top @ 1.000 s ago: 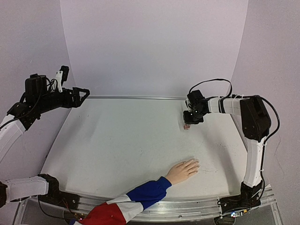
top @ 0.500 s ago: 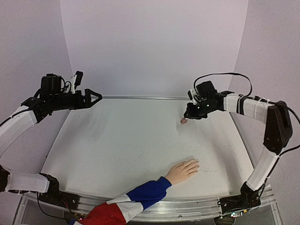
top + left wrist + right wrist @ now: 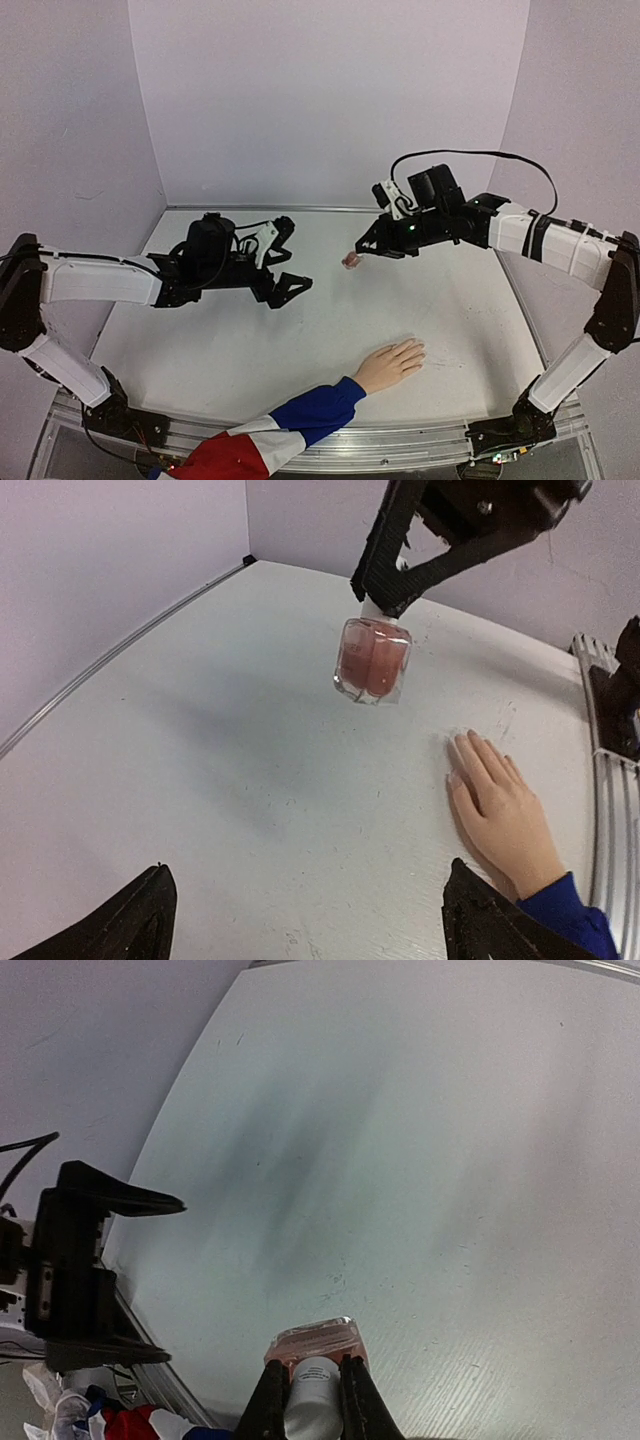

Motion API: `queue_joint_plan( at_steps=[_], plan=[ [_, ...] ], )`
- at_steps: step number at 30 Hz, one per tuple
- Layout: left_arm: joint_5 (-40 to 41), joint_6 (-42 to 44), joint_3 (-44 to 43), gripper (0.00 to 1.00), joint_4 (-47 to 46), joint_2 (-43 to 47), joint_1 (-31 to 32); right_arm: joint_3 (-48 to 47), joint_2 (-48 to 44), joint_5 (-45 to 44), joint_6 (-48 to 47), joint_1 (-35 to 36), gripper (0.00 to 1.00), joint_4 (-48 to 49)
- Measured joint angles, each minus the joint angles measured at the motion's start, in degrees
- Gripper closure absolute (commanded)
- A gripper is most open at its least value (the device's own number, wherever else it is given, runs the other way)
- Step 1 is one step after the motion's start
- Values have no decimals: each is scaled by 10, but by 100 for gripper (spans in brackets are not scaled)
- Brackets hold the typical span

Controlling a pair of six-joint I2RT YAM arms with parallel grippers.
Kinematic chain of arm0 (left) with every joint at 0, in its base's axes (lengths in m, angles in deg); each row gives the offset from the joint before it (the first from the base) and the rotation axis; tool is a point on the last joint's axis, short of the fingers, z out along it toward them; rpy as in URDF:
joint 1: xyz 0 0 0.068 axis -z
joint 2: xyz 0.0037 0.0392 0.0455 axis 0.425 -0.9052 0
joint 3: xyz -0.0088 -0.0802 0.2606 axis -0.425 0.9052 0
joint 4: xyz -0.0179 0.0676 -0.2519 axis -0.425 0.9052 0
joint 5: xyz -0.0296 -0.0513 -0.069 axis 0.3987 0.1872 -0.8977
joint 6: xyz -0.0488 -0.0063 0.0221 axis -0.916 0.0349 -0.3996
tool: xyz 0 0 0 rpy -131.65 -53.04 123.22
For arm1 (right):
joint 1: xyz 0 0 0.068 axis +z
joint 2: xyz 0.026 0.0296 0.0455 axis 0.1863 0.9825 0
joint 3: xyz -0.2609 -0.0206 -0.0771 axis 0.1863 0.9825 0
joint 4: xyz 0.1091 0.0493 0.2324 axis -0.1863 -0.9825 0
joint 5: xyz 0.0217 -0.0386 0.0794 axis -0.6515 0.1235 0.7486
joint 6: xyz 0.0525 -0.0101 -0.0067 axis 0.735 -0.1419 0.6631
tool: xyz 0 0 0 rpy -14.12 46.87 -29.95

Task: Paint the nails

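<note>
A pale flesh-coloured hand point(image 3: 392, 363) lies flat on the table near the front, its sleeve point(image 3: 290, 425) blue, white and red. The nails point(image 3: 462, 742) are tiny at the fingertips and hard to make out. My right gripper point(image 3: 362, 250) is shut on the white cap of a small pinkish bottle point(image 3: 349, 261), which hangs above the table's middle. In the right wrist view the bottle point(image 3: 315, 1345) sits between the fingers of that gripper point(image 3: 313, 1370). My left gripper point(image 3: 292, 258) stands open and empty, left of the bottle and facing it. The left wrist view shows the bottle point(image 3: 373, 660) ahead and the hand point(image 3: 505, 815) at the right.
The white table point(image 3: 250, 340) has a metal rail point(image 3: 420, 435) along its front edge and pale walls close around it on three sides. The sleeved arm crosses the front edge left of centre.
My left arm has swung from the back left corner down over the table's middle. My right gripper has carried the bottle leftwards, off the table, toward the centre.
</note>
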Motion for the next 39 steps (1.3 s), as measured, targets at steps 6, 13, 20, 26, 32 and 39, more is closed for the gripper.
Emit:
queue_joint_plan(
  at_steps=[6,13,20,26,32,39],
  plan=[
    [64,99,-5,17,-88,-85,54,0,-1,-2,21,45,100,4],
    [120,161,-24,33,-166,-141,96,0,-1,-19,39,76,100,12],
    [146,169,-40,44,-191,-144,106,0,-1,-46,52,79,100,19],
    [163,170,-46,58,-200,-144,112,0,-1,-62,58,80,100,20],
    [184,172,-49,80,-199,-144,117,0,-1,-77,60,88,100,22],
    [204,168,-50,100,-198,-144,121,0,-1,-90,54,93,100,26]
  ],
)
